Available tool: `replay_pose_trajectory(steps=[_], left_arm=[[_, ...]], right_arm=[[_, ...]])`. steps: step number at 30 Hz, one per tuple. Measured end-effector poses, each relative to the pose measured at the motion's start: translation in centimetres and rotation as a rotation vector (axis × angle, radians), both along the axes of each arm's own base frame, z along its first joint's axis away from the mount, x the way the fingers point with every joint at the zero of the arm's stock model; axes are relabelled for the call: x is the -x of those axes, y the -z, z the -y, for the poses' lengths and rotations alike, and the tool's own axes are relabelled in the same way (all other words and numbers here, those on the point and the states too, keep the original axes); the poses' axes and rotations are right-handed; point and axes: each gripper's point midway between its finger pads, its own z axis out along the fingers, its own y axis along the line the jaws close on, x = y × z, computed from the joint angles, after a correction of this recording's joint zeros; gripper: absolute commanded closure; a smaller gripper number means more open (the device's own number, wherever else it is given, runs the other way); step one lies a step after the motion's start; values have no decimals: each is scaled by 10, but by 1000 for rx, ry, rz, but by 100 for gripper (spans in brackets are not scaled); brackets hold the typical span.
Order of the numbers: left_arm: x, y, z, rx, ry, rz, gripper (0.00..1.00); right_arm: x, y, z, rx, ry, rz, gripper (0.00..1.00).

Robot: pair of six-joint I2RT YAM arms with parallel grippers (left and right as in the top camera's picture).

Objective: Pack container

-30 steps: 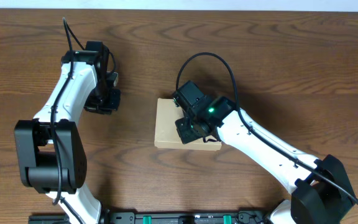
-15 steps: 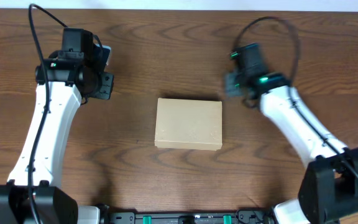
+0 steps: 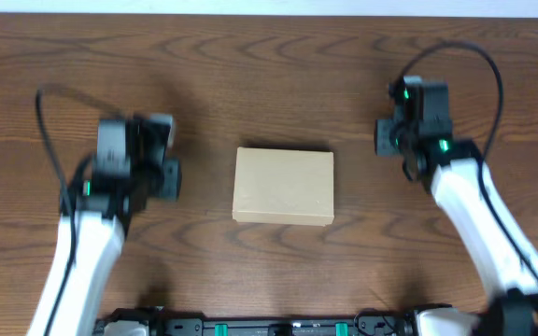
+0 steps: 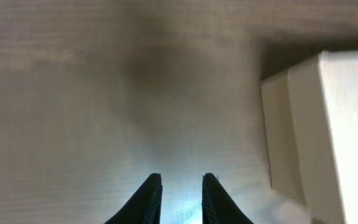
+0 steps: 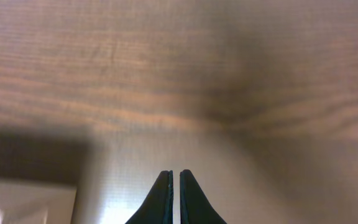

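Overhead, a brown wood-grain bench [image 3: 278, 75] fills the frame. At its centre lies the container [image 3: 283, 185], a plain tan cardboard box with its lid flat and closed. Its long axis runs from 9 o'clock to 3 o'clock.

The left arm [image 3: 92, 224], blurred in this view, reaches up from the lower left and ends at about 9 o'clock from the container, level with its upper half. The right arm [image 3: 465, 187] reaches up from the lower right and ends at about 2 o'clock from the container. Both ends are near the box but clear of it, and neither is plainly the nearer.

In the left wrist view, the left fingers [image 4: 149, 199] are slightly spread with bare bench between them, holding nothing. The container [image 4: 319, 124] sits off at their 3 o'clock. In the right wrist view, the right fingers [image 5: 162, 199] are pressed almost together, also holding nothing. A pale corner of the container [image 5: 23, 199] shows at their 8 o'clock.
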Motion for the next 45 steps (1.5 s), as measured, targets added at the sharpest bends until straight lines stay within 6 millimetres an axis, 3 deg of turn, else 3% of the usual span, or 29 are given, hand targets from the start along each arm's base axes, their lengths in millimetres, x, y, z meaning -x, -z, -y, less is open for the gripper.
replay_pose_trajectory(steps=[4, 9, 12, 13, 14, 15, 45], left_arm=[[38, 17, -3, 28, -32, 16, 72], [67, 21, -5, 50, -53, 72, 65], [77, 15, -8, 47, -65, 110, 61], [80, 13, -10, 43, -68, 123, 54], [81, 12, -10, 40, -68, 136, 27], [82, 11, -11, 39, -68, 144, 4], [82, 10, -11, 46, -78, 152, 5]], right_arm=[[39, -5, 2, -23, -10, 88, 92], [91, 3, 0, -67, -43, 152, 89], [116, 15, 0, -75, -55, 158, 76], [123, 18, 0, -82, -56, 162, 56], [128, 21, 1, -85, -55, 165, 1], [132, 21, 1, -82, -60, 179, 1], [138, 19, 1, -88, -61, 202, 1]])
